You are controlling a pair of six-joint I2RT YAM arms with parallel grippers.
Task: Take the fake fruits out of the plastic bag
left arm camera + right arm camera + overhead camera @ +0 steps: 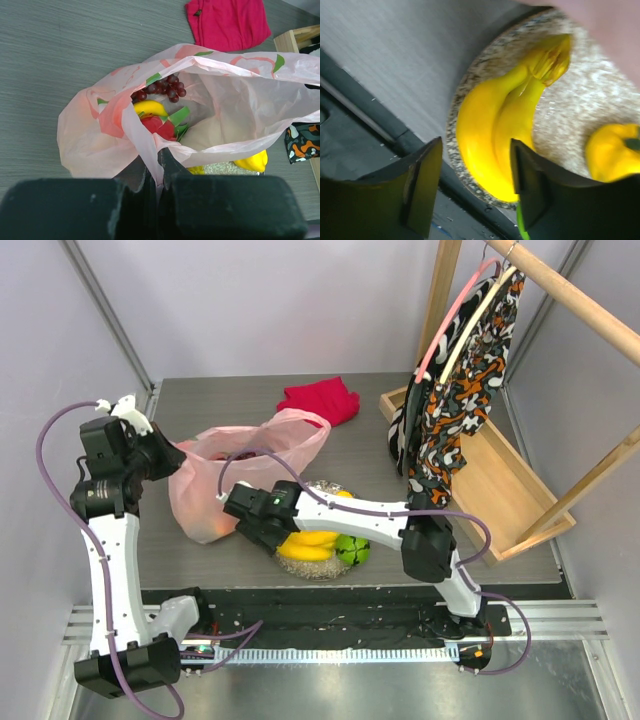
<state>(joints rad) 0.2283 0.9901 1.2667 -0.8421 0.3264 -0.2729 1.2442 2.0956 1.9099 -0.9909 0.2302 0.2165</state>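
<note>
On the round glittery plate [590, 90], shiny yellow plastic bananas [490, 125] lie under the right claw [475, 150], spread wide. The left claw [155, 162] pinches the thin pink plastic bag [90, 145]; a slip could drop it shut over the purple grapes [165, 87].

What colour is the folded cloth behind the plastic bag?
Pinkish red; the cloth shows best in the left wrist view.

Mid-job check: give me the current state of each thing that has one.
plastic bag: mouth open, rim pinched.
left gripper: shut on the bag's rim.
bananas: out of the bag, lying on the plate.
right gripper: open, over the bananas.
grapes: inside the bag.
red cloth: bunched, beyond the bag.
</note>
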